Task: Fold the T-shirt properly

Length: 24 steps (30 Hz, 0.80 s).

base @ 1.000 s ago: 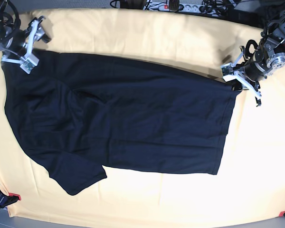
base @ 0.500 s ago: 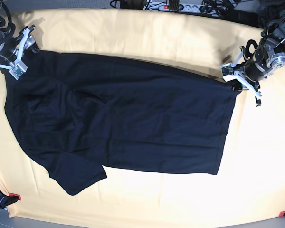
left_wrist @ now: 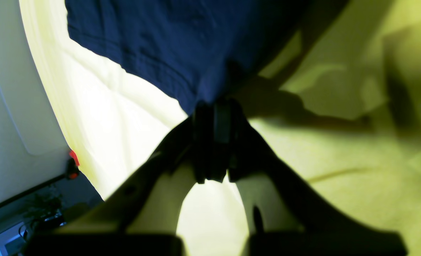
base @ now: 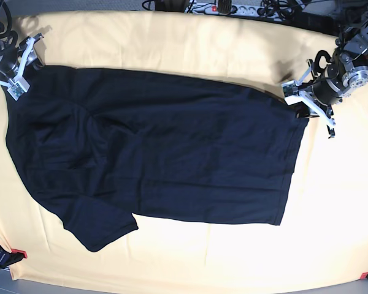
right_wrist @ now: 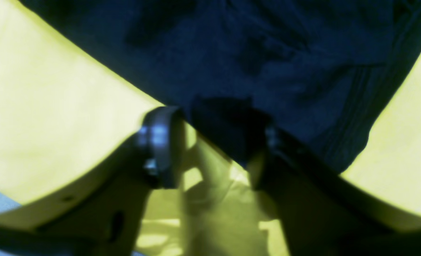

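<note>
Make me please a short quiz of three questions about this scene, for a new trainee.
1. True or false: the left tool is shut on a corner of the T-shirt.
2. What lies under the T-shirt? A) a bare wooden table B) a pale yellow cloth C) a blue tray
3. In the right wrist view, what sits between the fingers of the right tool?

Key:
1. True.
2. B.
3. A corner of the T-shirt; the jaws stand apart around it.
</note>
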Each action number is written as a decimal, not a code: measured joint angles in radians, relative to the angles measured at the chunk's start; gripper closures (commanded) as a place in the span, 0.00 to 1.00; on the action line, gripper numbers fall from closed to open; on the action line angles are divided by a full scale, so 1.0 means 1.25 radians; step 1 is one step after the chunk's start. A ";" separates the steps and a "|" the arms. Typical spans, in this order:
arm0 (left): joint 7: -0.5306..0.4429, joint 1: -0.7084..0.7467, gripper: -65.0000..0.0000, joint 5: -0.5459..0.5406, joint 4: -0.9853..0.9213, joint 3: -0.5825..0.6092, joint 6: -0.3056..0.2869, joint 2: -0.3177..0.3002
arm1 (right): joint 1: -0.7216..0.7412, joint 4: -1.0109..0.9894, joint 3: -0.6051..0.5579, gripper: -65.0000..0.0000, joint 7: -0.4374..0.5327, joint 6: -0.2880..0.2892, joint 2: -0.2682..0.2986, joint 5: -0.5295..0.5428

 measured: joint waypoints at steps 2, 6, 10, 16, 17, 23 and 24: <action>0.000 0.000 1.00 0.000 0.003 0.000 0.000 0.000 | 0.000 0.000 0.000 0.58 0.011 0.000 0.000 0.000; 0.001 0.000 1.00 0.000 0.003 0.000 0.000 0.000 | 0.000 0.000 0.000 0.44 0.021 0.000 0.000 0.000; 0.001 0.000 1.00 0.000 0.003 0.000 0.000 0.000 | 0.000 0.000 0.000 0.41 0.050 0.000 0.000 -0.022; 0.001 0.000 1.00 0.000 0.003 0.000 0.000 0.000 | 0.000 -0.040 0.000 0.41 0.091 0.003 0.000 -0.042; 0.001 0.000 1.00 0.000 0.003 0.000 0.000 0.000 | 0.002 -0.051 0.000 0.41 0.096 0.003 0.000 -0.039; 0.001 0.000 1.00 0.000 0.003 0.000 0.000 0.000 | 0.042 -0.089 0.000 0.66 0.098 0.005 0.000 -0.034; 0.001 0.000 1.00 0.000 0.003 0.000 0.000 0.000 | 0.047 -0.090 0.000 0.77 0.096 0.006 0.000 -0.034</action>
